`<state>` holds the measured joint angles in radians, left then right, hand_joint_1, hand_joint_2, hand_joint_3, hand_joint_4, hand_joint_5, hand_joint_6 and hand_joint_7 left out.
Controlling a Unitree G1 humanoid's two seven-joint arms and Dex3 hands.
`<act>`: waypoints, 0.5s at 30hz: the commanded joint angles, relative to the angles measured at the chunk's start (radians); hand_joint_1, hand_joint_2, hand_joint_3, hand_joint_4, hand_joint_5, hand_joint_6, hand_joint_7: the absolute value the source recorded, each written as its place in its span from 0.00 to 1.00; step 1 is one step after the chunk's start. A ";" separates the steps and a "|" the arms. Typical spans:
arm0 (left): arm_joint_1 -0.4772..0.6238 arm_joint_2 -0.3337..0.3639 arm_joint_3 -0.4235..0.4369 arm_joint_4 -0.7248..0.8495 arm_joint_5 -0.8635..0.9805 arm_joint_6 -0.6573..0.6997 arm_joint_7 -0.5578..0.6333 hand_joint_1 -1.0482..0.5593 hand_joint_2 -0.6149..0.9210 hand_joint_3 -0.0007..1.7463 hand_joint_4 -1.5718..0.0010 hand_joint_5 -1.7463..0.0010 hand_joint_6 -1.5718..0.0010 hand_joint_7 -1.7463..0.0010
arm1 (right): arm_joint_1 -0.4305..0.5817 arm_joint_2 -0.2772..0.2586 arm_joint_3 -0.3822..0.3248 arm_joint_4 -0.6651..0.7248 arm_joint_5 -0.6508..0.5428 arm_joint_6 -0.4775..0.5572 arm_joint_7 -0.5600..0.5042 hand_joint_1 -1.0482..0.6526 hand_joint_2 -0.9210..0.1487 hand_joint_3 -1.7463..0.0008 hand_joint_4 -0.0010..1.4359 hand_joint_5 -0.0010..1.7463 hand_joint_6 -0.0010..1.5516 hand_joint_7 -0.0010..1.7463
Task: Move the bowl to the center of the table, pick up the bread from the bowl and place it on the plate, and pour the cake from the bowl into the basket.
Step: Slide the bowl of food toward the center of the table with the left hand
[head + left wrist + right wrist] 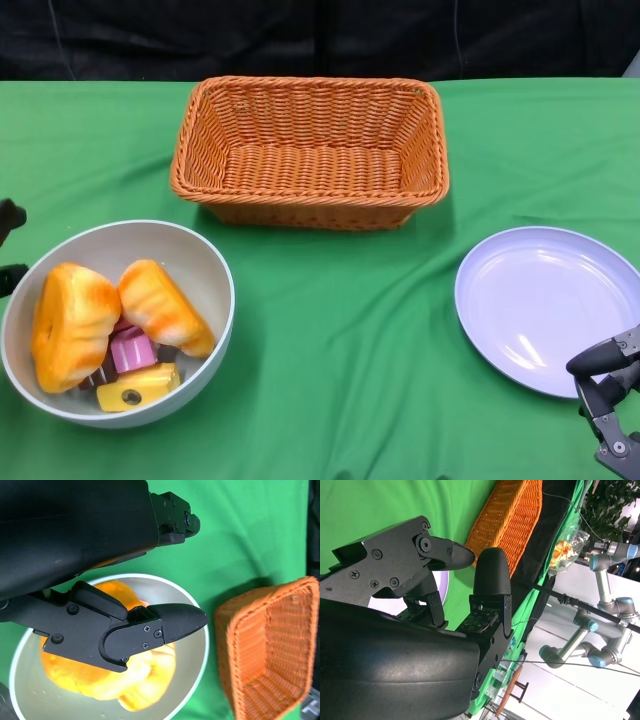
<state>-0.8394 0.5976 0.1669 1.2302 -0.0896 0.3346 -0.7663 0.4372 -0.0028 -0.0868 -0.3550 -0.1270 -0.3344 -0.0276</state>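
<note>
bowl point(202, 655) lies beneath left hand's point(100, 580) spread fingers point(175, 622).

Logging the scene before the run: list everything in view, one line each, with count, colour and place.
Table: one, green cloth.
Basket: one, orange wicker, far centre.
Bowl: one, pale grey, near left.
Bread: two, orange-yellow, in the bowl.
Cake: small pink, yellow and brown pieces, count unclear, in the bowl.
Plate: one, lavender, near right.
Left hand: black, above the bowl, open.
Right hand: black, by the plate's near edge, shut.
</note>
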 commanded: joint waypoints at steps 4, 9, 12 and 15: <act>-0.040 0.022 0.005 0.020 -0.005 0.071 -0.046 0.18 1.00 0.39 1.00 1.00 1.00 1.00 | 0.003 0.002 0.003 -0.003 0.005 -0.001 -0.012 0.55 0.24 0.58 0.49 0.91 0.45 0.71; -0.061 0.011 -0.006 0.022 0.001 0.118 -0.069 0.17 1.00 0.39 1.00 1.00 1.00 1.00 | 0.003 0.005 0.012 -0.007 0.002 0.007 -0.015 0.55 0.23 0.59 0.48 0.92 0.44 0.71; -0.073 0.005 -0.006 0.024 -0.002 0.148 -0.083 0.17 1.00 0.39 1.00 1.00 1.00 1.00 | 0.004 0.008 0.016 -0.014 -0.003 0.018 -0.019 0.55 0.23 0.59 0.48 0.92 0.44 0.71; -0.084 -0.003 -0.011 0.025 -0.002 0.174 -0.099 0.18 1.00 0.39 1.00 1.00 1.00 1.00 | 0.004 0.011 0.020 -0.016 -0.008 0.025 -0.023 0.55 0.23 0.60 0.49 0.91 0.45 0.71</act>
<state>-0.8977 0.5970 0.1619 1.2465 -0.0924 0.4957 -0.8412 0.4376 0.0052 -0.0684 -0.3613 -0.1356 -0.3193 -0.0404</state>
